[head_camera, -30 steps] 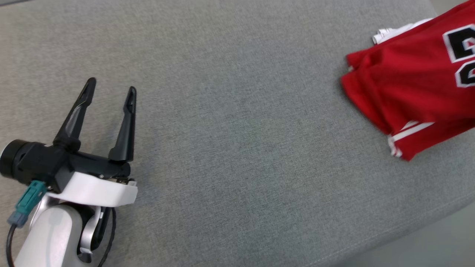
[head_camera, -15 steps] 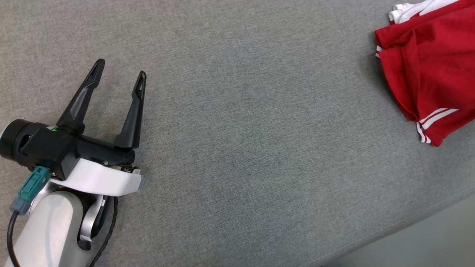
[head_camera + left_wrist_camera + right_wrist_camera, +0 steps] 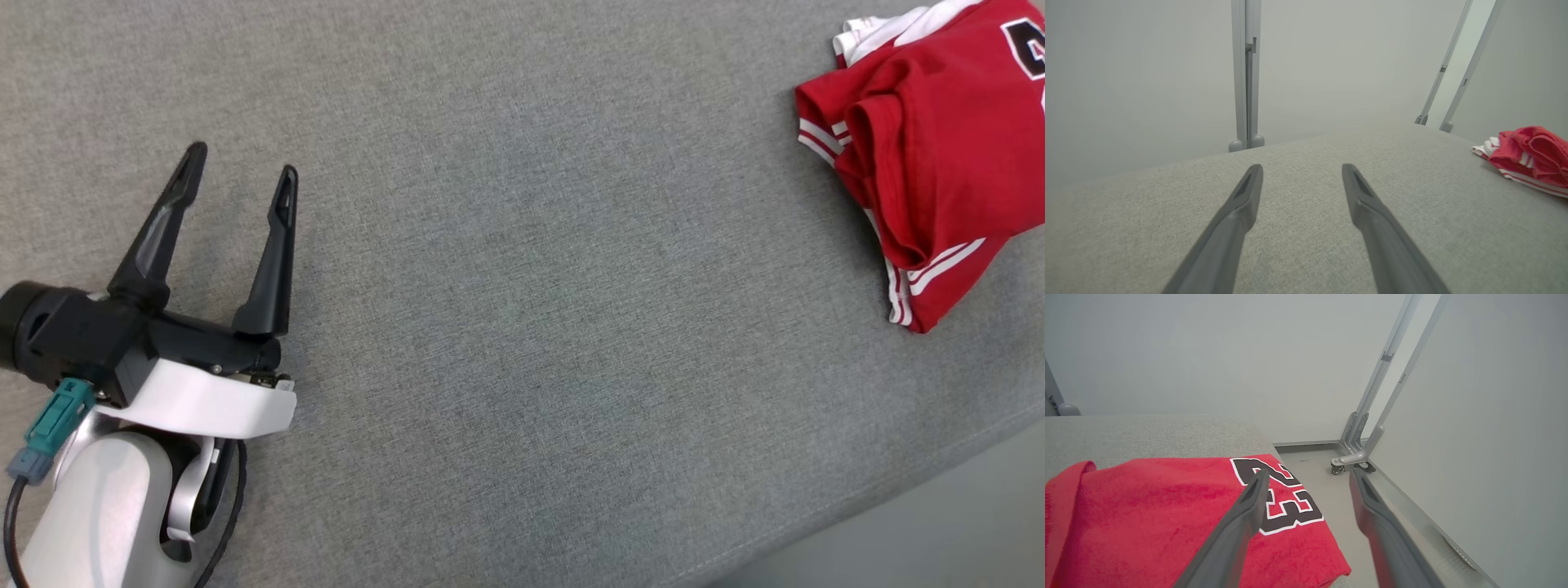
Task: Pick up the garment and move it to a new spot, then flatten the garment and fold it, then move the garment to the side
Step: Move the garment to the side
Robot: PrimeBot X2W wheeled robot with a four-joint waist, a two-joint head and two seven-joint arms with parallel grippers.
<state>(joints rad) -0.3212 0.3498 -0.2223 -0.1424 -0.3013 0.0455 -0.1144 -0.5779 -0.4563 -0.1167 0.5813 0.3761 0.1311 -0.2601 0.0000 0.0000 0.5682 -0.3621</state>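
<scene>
Left end effector (image 3: 242,163), lower left of the head view: fingers spread apart and empty, above the bare grey fabric-covered tabletop (image 3: 522,327). Red garment (image 3: 939,139), a loosely folded bundle with white stripe trim and a black number outlined in white, lies at the far right of the tabletop, well apart from the left end effector. Right end effector (image 3: 1309,473), right wrist view: fingers parted, grasping nothing, poised over the garment's number end, one finger crossing the "23" print. Grey floor (image 3: 1314,457) and a wheeled frame foot (image 3: 1349,461) lie beyond.
</scene>
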